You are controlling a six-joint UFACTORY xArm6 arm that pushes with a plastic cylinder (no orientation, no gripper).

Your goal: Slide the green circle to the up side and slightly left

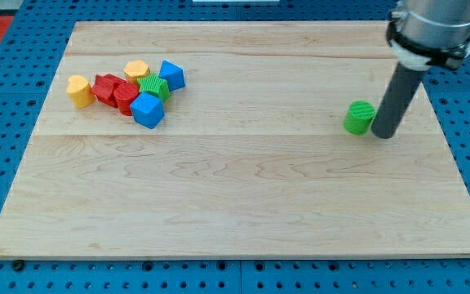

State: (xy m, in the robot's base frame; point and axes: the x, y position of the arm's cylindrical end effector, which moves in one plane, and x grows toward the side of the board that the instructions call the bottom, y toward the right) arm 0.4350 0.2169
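The green circle (pixel 359 118) is a small round green block standing alone on the wooden board (pixel 235 196), toward the view's right. My tip (pixel 383 135) rests on the board right against the circle's right side, slightly below its middle. The dark rod rises from there to the arm at the view's top right.
A cluster of blocks sits at the view's upper left: a yellow block (pixel 79 90), two red blocks (pixel 107 87) (pixel 126 96), a yellow hexagon (pixel 137 71), a green block (pixel 153 87), and two blue blocks (pixel 171 75) (pixel 147 110). Blue pegboard surrounds the board.
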